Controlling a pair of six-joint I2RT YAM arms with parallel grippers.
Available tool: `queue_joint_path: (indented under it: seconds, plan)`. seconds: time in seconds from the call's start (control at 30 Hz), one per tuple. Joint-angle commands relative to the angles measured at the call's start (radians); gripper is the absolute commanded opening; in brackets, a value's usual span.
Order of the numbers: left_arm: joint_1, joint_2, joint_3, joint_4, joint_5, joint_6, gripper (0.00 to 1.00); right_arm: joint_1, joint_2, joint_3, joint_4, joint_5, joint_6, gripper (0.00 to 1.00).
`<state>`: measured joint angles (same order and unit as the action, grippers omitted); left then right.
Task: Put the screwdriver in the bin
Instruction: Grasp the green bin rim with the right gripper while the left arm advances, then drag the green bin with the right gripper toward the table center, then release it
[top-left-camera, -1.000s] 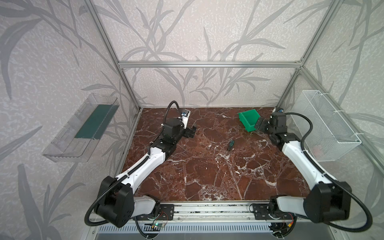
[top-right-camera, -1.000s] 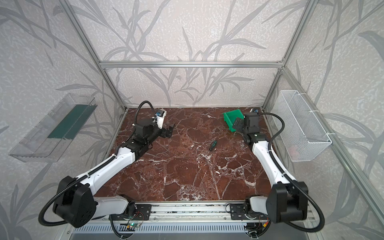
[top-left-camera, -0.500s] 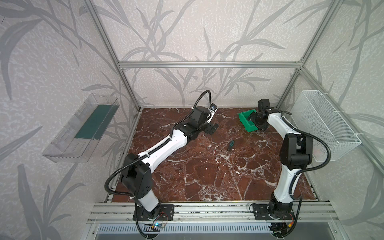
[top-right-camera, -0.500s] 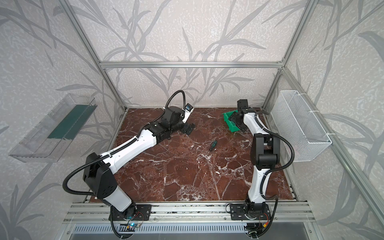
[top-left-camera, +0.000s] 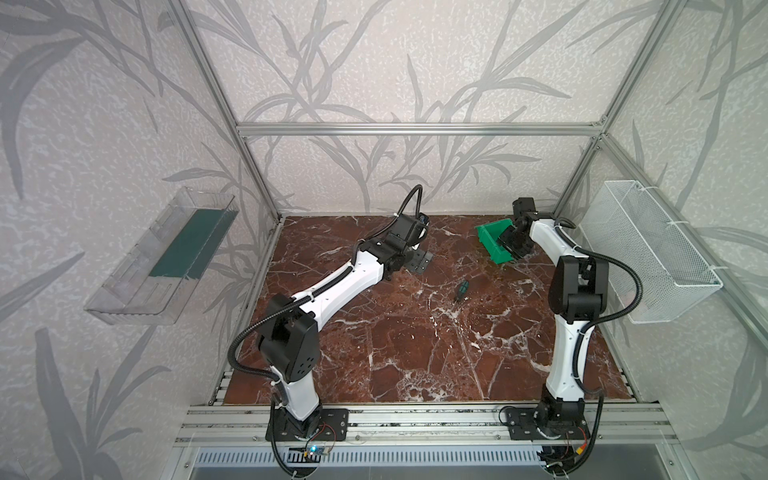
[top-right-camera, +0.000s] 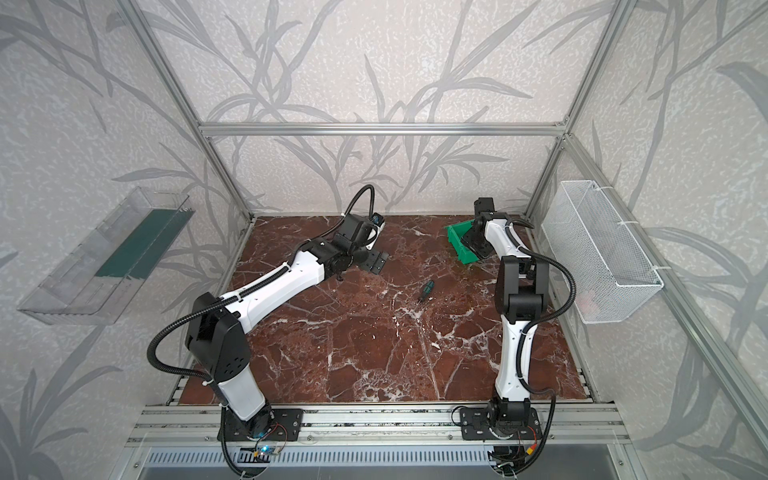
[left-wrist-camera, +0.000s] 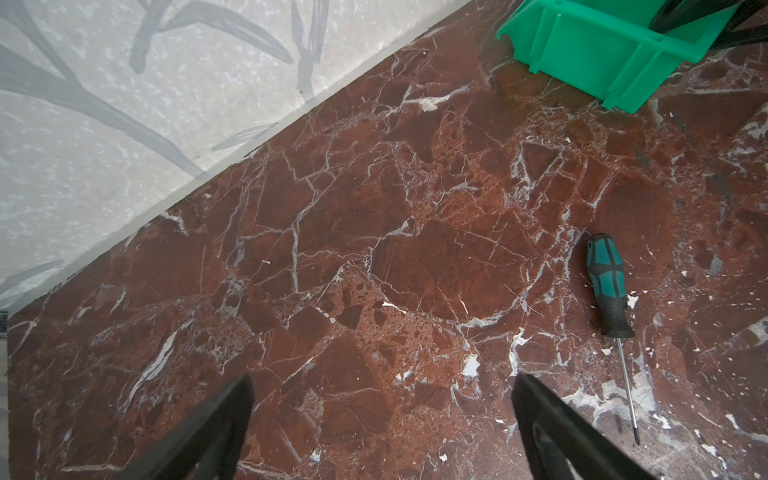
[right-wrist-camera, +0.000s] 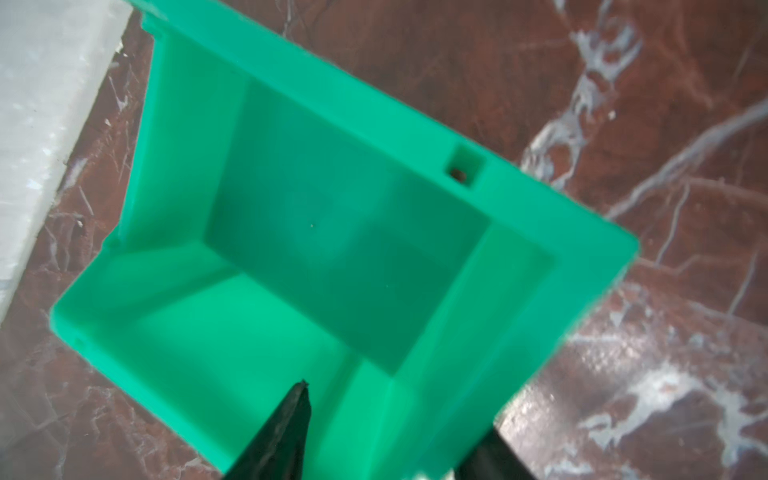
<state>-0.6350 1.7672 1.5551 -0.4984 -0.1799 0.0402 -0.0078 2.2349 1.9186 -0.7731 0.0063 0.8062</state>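
The screwdriver (top-left-camera: 462, 289) (top-right-camera: 427, 289), with a green-and-black handle and a thin shaft, lies on the marble floor near the middle; the left wrist view shows it (left-wrist-camera: 606, 286) off to one side of my open left gripper (left-wrist-camera: 382, 386). That gripper (top-left-camera: 419, 264) (top-right-camera: 376, 262) hovers left of the screwdriver, holding nothing. The green bin (top-left-camera: 490, 243) (top-right-camera: 459, 243) (left-wrist-camera: 602, 54) stands at the back right and is empty. My right gripper (top-left-camera: 513, 245) (top-right-camera: 478, 245) (right-wrist-camera: 395, 409) straddles a wall of the bin (right-wrist-camera: 374, 112), one finger inside and one outside. Whether the fingers press on the wall does not show.
A white wire-mesh basket (top-left-camera: 656, 257) hangs on the right wall, close to the right arm. A clear plastic tray (top-left-camera: 166, 253) is mounted on the left wall. The back wall stands just behind the bin.
The left arm has stretched forward and right, toward the screwdriver. The right arm has risen and folded over the bin, and its jaws have narrowed around the bin's wall.
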Motion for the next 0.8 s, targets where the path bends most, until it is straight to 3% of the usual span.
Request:
queue_joint_path:
  seconds: [0.0,0.13,0.27,0.37,0.47,0.77]
  plan:
    - [-0.004,-0.014,0.034,-0.032,-0.038,0.003,0.99,-0.004,0.016,0.069,-0.087,0.047,-0.039,0.40]
    - [-0.003,-0.019,0.036,-0.040,-0.083,0.024,0.99,-0.006,0.020,0.099,-0.100,0.070,-0.084,0.18]
    - [-0.001,-0.036,0.045,-0.050,-0.211,0.020,0.99,0.000,0.018,0.161,-0.131,0.072,-0.187,0.00]
    - [0.004,-0.062,0.045,-0.071,-0.292,-0.029,0.99,0.025,-0.013,0.201,-0.125,0.080,-0.297,0.00]
    - [0.033,-0.096,0.034,-0.118,-0.265,-0.081,0.99,0.088,-0.059,0.239,-0.110,0.069,-0.452,0.00]
    - [0.197,-0.260,-0.148,-0.155,-0.141,-0.278,0.99,0.403,-0.242,-0.039,0.103,-0.277,-0.864,0.00]
